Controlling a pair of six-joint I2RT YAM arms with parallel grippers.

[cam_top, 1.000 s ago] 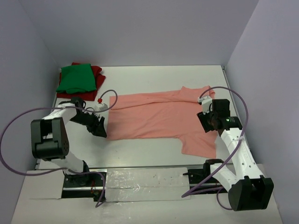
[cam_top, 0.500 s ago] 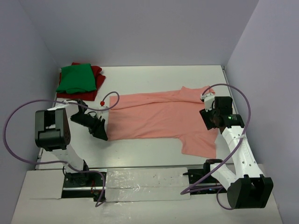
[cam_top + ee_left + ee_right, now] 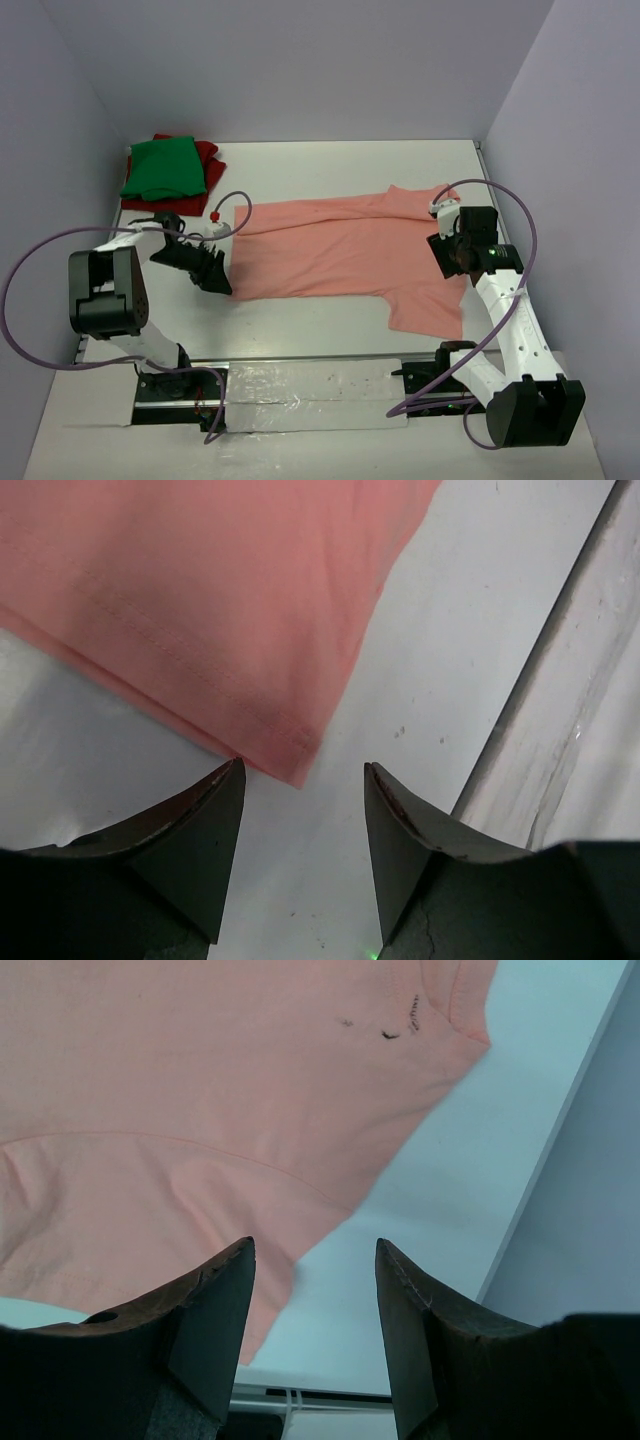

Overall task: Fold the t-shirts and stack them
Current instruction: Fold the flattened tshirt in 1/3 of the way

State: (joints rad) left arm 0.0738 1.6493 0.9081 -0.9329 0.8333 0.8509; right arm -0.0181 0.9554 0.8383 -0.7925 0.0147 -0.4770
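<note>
You're looking at a robot lab cell. A white table (image 3: 330, 165) is boxed in by plain lavender walls (image 3: 300, 60) on three sides. The left arm (image 3: 105, 290) and right arm (image 3: 510, 320) are bolted to a rail (image 3: 300, 364) at the near edge. Purple cables (image 3: 236, 194) loop loose, and silver tape (image 3: 310, 400) patches the base plate.

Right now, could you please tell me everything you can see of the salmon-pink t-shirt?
The salmon-pink t-shirt is soft, plain cloth lying flat on the white table. It is stretched sideways, with the hem at the left and one short sleeve pointing toward the near edge. Its stitched hem corner sits just ahead of the open left gripper. The open right gripper hangs over its other end. Neither visibly grips it.
</note>
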